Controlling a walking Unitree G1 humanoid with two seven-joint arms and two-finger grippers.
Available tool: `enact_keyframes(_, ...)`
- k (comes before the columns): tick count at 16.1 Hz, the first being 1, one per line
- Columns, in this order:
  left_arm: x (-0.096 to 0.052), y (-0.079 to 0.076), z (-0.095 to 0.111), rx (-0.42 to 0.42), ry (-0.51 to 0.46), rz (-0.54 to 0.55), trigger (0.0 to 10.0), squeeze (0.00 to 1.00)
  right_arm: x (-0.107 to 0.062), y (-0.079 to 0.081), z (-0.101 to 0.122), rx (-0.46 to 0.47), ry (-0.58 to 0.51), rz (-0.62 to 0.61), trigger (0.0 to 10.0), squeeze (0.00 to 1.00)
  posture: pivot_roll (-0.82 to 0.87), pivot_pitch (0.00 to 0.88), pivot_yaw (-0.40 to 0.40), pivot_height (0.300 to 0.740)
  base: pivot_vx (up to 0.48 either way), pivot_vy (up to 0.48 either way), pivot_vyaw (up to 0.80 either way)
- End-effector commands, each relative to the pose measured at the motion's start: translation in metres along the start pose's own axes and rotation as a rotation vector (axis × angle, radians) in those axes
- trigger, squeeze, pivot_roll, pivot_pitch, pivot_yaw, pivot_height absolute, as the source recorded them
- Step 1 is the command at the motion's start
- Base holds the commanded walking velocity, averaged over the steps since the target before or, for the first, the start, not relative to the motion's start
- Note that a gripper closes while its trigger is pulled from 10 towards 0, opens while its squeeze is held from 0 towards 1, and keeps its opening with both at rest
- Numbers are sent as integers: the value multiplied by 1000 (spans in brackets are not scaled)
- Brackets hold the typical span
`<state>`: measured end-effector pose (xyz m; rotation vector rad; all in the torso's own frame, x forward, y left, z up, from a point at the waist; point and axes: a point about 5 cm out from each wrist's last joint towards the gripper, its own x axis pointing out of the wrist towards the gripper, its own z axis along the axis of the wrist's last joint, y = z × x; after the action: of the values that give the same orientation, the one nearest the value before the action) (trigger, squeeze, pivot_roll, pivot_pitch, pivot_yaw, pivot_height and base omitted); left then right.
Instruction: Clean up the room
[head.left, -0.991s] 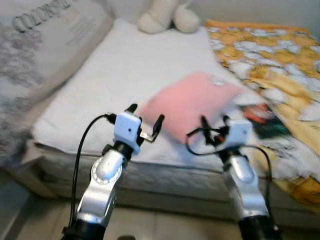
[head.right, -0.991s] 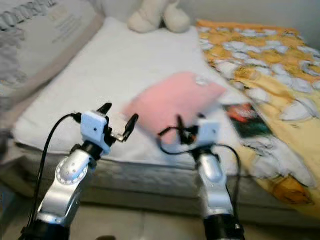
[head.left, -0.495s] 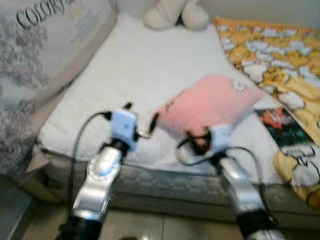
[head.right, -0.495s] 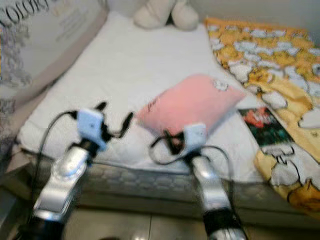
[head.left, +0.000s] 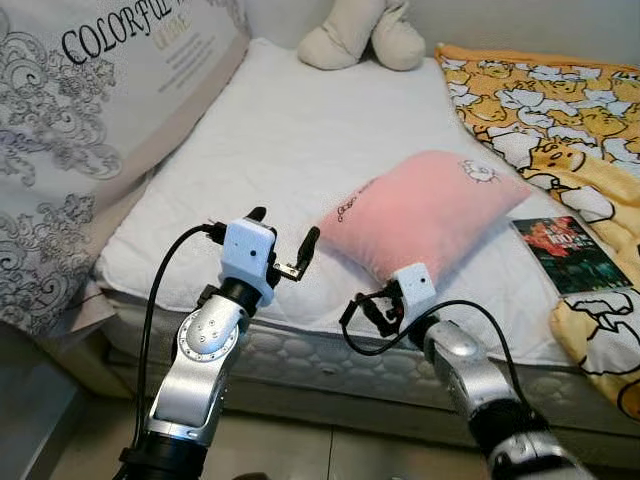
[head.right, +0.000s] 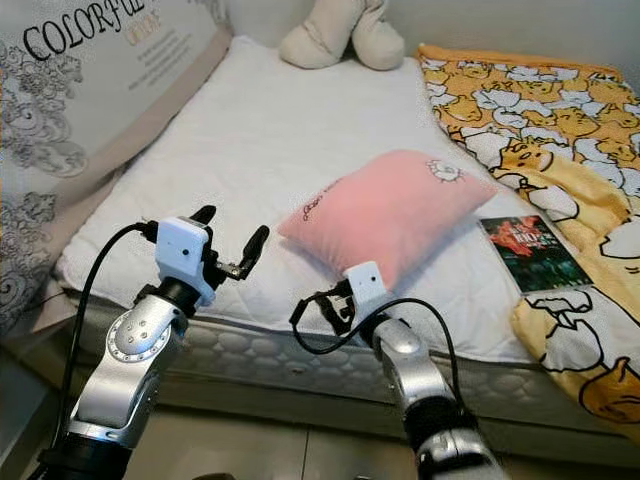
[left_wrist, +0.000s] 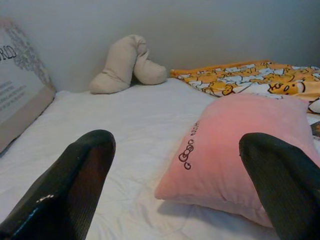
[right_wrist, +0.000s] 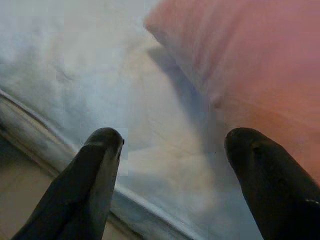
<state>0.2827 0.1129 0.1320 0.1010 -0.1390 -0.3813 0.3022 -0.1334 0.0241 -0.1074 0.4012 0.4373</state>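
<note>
A: Pink pillow (head.left: 425, 215) is our likely target: it lies askew on the white mattress (head.left: 280, 150), close to the near edge, with one corner just beside a book (head.left: 570, 255). We list the scene from largest to smallest. The mattress comes first, then the yellow patterned blanket (head.left: 545, 95) on the right side, then the large printed cushion (head.left: 90, 120) leaning at the left. A beige plush toy (head.left: 365, 35) sits at the far end.

B: Gripper status?

A: We see the left gripper (head.left: 283, 240) raised over the near mattress edge, fingers spread wide and holding nothing. The right gripper (head.left: 372, 310) hangs lower, just short of the pillow's near corner. Its fingers are also spread wide, with nothing between them.

B: What faults do we expect from here?

A: We judge three. First, the right gripper sits level with the mattress edge, so a forward reach may drive a finger into the padding instead of under the pillow. Second, the pillow is soft, so a shallow pinch may slip off. Third, dragging it sideways may push the book off the bed.
</note>
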Motion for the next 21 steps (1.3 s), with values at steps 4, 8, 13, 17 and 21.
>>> enact_keyframes(4, 1, -2, 2, 7, -1, -7, 10000, 0, -4, -36, 9, -110, 1, -182, 10000, 0, 98, 0, 11, 740, 0, 0, 0)
enact_keyframes(8, 1, -5, 0, 0, 7, -16, 10000, 0, -22, -73, 6, -171, 15, -326, 10000, 0, 88, 0, 12, 740, 0, 0, 0)
enact_keyframes(13, 0, -6, 0, -5, 8, -24, 10000, 0, -54, -118, 13, -346, 16, -400, 10000, 0, 79, 0, 12, 740, 0, 0, 0)
enact_keyframes(17, -1, -9, -1, -10, 12, -33, 10000, 0, -81, -148, 13, -421, 61, -468, 10000, 0, 74, 0, 11, 740, 0, 0, 0)
enact_keyframes(21, -3, -10, -4, -26, 26, -30, 10000, 0, -94, -158, 2, -384, 116, -583, 10000, 0, 77, 0, 11, 740, 0, 0, 0)
